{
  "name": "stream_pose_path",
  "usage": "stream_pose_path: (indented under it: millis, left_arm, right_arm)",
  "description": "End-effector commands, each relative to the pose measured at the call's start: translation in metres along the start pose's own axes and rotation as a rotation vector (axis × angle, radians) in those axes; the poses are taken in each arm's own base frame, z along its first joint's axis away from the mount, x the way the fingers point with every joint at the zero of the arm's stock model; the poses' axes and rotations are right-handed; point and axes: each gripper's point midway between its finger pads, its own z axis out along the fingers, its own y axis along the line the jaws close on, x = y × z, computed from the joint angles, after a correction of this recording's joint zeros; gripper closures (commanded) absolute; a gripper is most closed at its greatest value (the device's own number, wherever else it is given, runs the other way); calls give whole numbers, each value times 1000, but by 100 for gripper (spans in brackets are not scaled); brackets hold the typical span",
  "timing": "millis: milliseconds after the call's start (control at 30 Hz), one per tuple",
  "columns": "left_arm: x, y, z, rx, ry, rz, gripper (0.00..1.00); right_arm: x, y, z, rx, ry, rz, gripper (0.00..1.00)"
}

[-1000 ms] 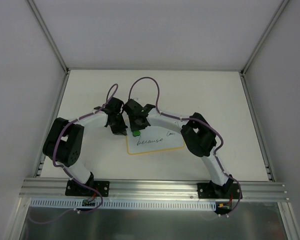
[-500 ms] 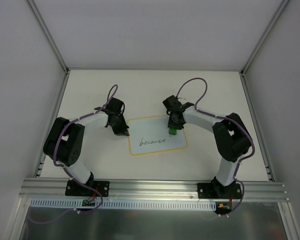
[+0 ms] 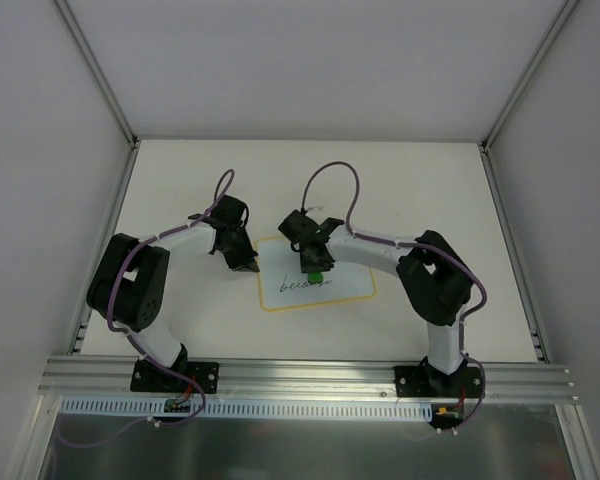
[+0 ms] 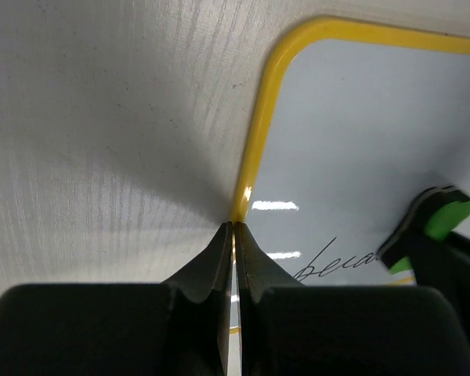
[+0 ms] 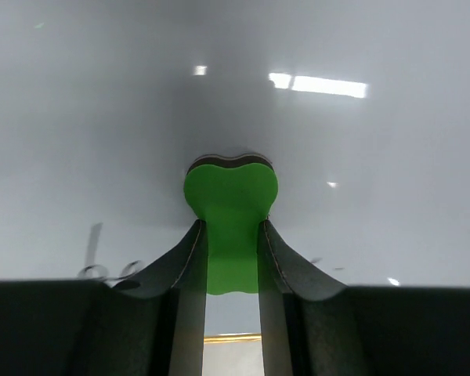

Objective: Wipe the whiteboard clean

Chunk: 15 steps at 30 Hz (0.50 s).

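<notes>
Top external: whiteboard (image 3: 348, 288) mostly blank; writing (image 3: 292, 287) unwiped near its 7 o'clock corner. Right claw (image 5: 232, 254) grasps green eraser (image 5: 231, 192) on it. Left claw (image 4: 233, 235) clenched at 9 o'clock edge.

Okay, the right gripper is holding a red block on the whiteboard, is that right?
Not quite: the block is green, not red. The right wrist view shows the right gripper holding the green block on the whiteboard.
</notes>
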Motion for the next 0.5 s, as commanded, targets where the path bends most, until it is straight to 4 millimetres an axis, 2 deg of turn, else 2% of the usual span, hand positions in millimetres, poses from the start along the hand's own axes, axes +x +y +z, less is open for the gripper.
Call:
stream_pose_path:
  millis: [0,33,100,167,233,267,300,333,367,467]
  left_arm:
    - [15,25,9,-94,58,-26,100]
    - [16,25,9,-94,60,-25,100]
    - [16,26,9,-94,58,-28,100]
    - [14,26,8,-97,49,-28,100]
    - [13,26,7,-97,43,-24,100]
    - [14,26,7,-98,42,-24,100]
    - [13,26,6,-99,37,-25,100]
    - [13,27,7,-102,38,-27,100]
    - [13,28,7,-105,36,-25,100]
    - [12,28,7,-104,38,-30,100]
  right_arm:
    - [73,60,7,-140,211,-132,100]
    - [68,74,3,-167,198,-139,100]
    - [73,83,3,-179,204,-160,100]
    - [78,72,8,-148,212,-149,100]
    - [70,52,10,-100,187,-107,100]
    - [80,31,16,-49,208,-77,100]
    - [74,11,20,-4,198,-33,100]
    - [68,-2,14,9,177,0,100]
    - [78,-25,18,62,193,29,100]
    - [69,-74,8,172,156,103,100]
